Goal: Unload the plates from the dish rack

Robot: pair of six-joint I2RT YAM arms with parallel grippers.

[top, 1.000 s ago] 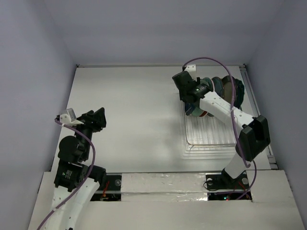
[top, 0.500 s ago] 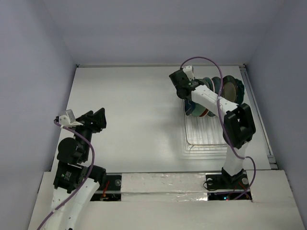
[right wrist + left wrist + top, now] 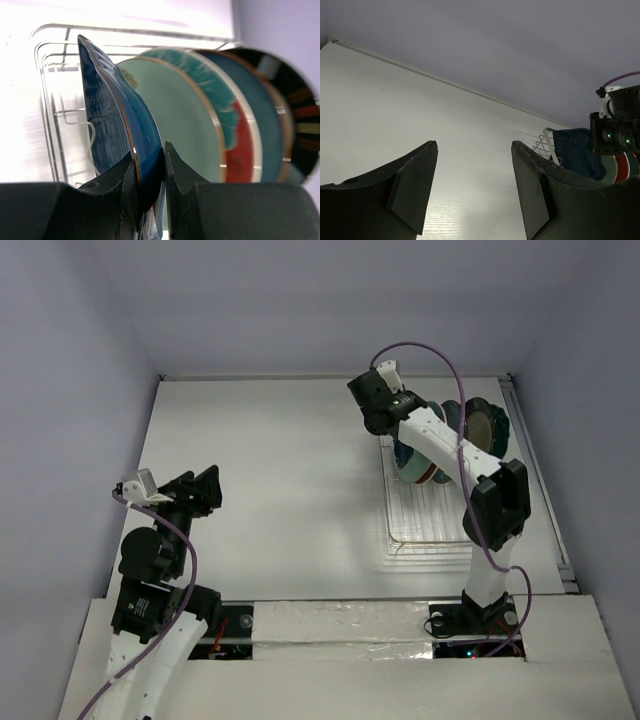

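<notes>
Right tool (image 3: 150, 167): narrow, its two fingers (image 3: 122, 185) pinched on the rim of the blue plate (image 3: 107, 120), one finger on each face. Blue plate: upright on edge, first in the row and nearest the right wrist camera; whether it rests in the rack (image 3: 425, 530) or is lifted off it cannot be told. Teal-and-red plate (image 3: 235, 135): upright behind a pale green plate, which stands between it and the blue plate. Dark plates (image 3: 270, 135): two, upright behind the teal-and-red plate, the rearmost with a striped rim; in the top view one shows an olive centre. All the plates overlap closely in one row at the far end of the rack. Rack: chrome wire, on the right side of the worktop (image 3: 270, 460), its near half bare of plates. Left tool (image 3: 474, 150): wide apart, nothing between its fingers, held above the worktop on the left side, well apart from the rack, pointing towards the far wall. Right arm: reaches over the rack from the near edge, its wrist above the plates.
</notes>
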